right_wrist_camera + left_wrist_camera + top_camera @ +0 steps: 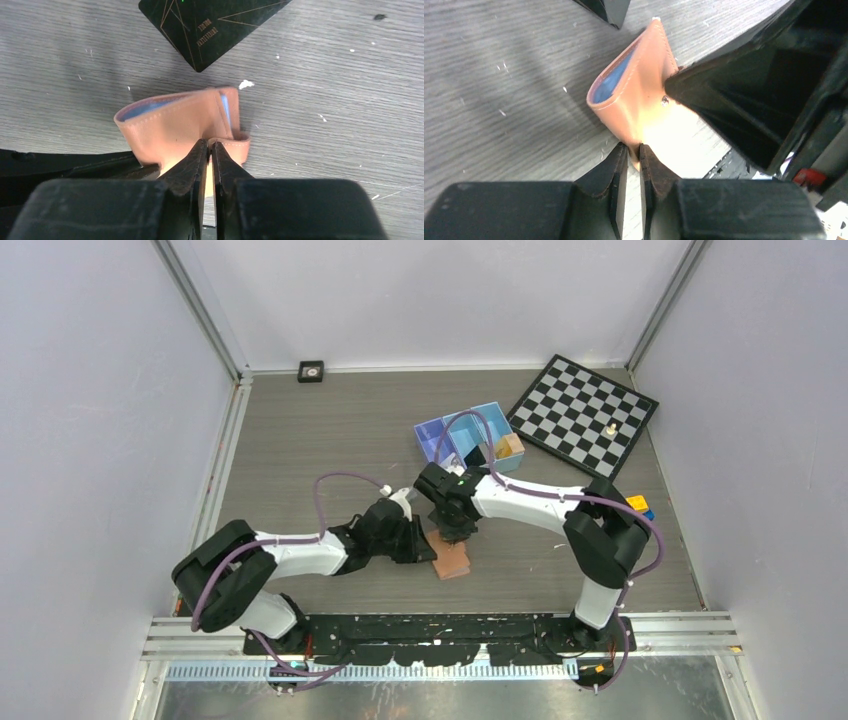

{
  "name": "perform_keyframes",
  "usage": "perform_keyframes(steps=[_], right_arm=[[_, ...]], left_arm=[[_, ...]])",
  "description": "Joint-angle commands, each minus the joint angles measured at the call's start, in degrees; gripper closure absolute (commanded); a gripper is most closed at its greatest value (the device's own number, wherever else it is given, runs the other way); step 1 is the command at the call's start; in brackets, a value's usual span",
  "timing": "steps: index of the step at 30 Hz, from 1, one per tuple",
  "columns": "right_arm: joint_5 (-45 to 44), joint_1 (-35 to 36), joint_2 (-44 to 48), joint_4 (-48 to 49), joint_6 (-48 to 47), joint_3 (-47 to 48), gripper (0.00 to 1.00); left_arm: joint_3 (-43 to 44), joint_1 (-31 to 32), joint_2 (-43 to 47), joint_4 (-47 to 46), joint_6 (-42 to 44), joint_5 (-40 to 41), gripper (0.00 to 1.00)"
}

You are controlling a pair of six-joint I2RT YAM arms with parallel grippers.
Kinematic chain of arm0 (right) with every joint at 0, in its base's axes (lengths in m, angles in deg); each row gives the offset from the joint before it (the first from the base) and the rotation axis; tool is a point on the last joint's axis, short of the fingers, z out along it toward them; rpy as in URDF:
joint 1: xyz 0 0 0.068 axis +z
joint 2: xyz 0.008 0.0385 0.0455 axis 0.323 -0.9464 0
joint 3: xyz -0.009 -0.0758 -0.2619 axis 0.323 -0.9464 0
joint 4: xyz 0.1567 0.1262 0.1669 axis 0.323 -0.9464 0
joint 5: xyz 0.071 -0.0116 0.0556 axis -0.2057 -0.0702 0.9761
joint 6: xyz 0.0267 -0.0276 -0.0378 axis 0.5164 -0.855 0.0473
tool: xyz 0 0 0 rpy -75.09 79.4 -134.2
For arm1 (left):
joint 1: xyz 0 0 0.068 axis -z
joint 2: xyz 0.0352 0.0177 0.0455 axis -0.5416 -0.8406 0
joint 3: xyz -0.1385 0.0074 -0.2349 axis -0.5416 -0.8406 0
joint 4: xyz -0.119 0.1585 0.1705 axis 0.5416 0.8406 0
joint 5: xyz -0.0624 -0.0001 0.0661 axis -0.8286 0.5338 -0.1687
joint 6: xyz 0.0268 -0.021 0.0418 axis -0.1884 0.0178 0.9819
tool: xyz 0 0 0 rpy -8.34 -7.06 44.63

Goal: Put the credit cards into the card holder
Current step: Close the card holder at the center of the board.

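Observation:
The card holder [452, 560], a salmon-tan wallet with light blue lining, lies on the grey table between both arms. In the left wrist view it [634, 95] stands partly open, and my left gripper [634, 150] is shut on its near edge. In the right wrist view it [170, 130] gapes at the left, and my right gripper [210, 145] is shut on its flap by the snap tab. One black credit card [210, 25] with thin gold lines lies flat on the table just beyond the wallet; its corner shows in the left wrist view [606, 10]. In the top view my left gripper [425, 545] and right gripper [458, 533] meet over the wallet.
A three-compartment blue bin [462, 432] stands behind the wallet, holding a tan-orange block [510, 445] and a dark item [476, 454]. A chessboard [583, 415] with one small piece lies at the back right. A coloured cube [638, 505] sits by the right arm. A small black square [311, 371] lies at the back wall.

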Motion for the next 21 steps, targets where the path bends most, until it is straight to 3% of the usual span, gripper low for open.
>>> perform_keyframes(steps=[1,14,21], right_arm=[[-2.3,-0.1,5.9,2.0,-0.8,-1.1,0.82],[-2.1,3.0,10.0,-0.1,6.0,-2.9,0.71],[-3.8,4.5,8.7,-3.1,8.3,-1.9,0.74]], left_arm=[[1.3,0.7,3.9,5.6,1.6,-2.3,0.83],[2.4,0.7,2.8,6.8,1.5,-1.5,0.79],[2.5,0.7,2.9,6.9,1.4,-1.4,0.80]])
